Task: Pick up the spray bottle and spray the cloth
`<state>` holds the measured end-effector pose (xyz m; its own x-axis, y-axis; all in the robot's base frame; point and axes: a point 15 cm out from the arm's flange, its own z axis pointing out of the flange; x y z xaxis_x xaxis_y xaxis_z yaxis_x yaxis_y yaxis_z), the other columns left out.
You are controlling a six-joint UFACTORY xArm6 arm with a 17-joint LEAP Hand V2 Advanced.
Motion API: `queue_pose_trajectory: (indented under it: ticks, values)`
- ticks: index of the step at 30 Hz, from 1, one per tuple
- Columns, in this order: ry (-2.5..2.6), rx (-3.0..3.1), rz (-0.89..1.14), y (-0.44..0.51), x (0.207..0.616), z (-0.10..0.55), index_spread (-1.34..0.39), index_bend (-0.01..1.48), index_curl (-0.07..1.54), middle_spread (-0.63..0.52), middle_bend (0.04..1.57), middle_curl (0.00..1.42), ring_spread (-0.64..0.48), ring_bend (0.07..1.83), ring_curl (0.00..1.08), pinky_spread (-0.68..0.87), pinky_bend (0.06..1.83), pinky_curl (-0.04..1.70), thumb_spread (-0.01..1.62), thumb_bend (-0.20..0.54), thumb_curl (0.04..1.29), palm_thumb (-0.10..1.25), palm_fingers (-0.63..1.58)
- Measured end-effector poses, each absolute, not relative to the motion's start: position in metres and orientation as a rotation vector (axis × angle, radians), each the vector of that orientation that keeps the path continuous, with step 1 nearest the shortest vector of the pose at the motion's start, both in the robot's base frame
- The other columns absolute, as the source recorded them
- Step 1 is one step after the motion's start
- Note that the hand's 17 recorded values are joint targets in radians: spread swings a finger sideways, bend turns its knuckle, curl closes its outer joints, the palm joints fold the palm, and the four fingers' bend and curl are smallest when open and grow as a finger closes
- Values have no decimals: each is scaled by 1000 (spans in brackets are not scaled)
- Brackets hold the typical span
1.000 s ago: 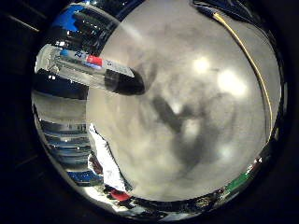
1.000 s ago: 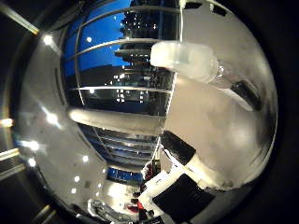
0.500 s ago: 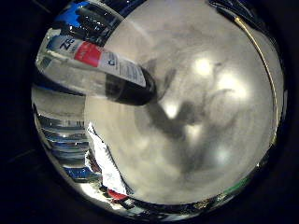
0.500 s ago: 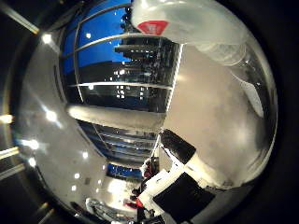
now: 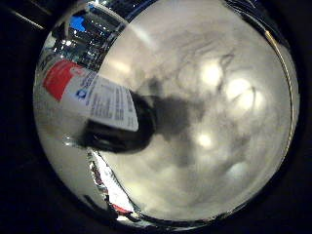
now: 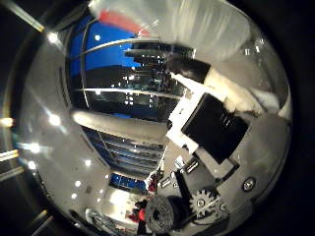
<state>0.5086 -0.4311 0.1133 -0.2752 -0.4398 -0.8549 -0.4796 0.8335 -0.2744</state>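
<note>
Step in hand: the reach for the bottle. The clear plastic spray bottle with a red-and-white label and dark base (image 5: 97, 105) stands on the pale grey tabletop (image 5: 219, 122), filling much of the view, so close to the palm. The white-and-black hand (image 6: 216, 132) shows only partly (cannot tell if its fingers are curled). No cloth visible. Next move calls for wrapping the bottle's body.

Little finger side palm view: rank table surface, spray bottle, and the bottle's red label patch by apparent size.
1. Table surface, fills most of the view.
2. Spray bottle, inflated by closeness to the palm.
3. Red label patch, smallest.
</note>
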Motion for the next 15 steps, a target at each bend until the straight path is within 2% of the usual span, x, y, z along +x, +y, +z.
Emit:
queue_pose_trajectory:
  ticks: [3, 7, 12, 15]
  values:
    - [1895, -700, 31, -433, 510, 122, -371, 664, 546, -160, 960, 686, -200, 1085, 547, -315, 977, 566, 999, -17, 388, 888, 1317]
    - [1869, -687, 24, -433, 513, 133, -331, 962, 722, -154, 1167, 758, -208, 1266, 620, -272, 1166, 708, 975, -12, 414, 947, 1217]
    - [1761, -720, 52, -414, 519, 172, -287, 1091, 798, -141, 1282, 786, -208, 1345, 666, -233, 1249, 828, 989, 13, 462, 1048, 1155]
    - [1733, -741, 45, -408, 519, 194, -257, 1143, 828, -125, 1340, 784, -213, 1381, 698, -207, 1263, 932, 1000, 3, 501, 1095, 1104]
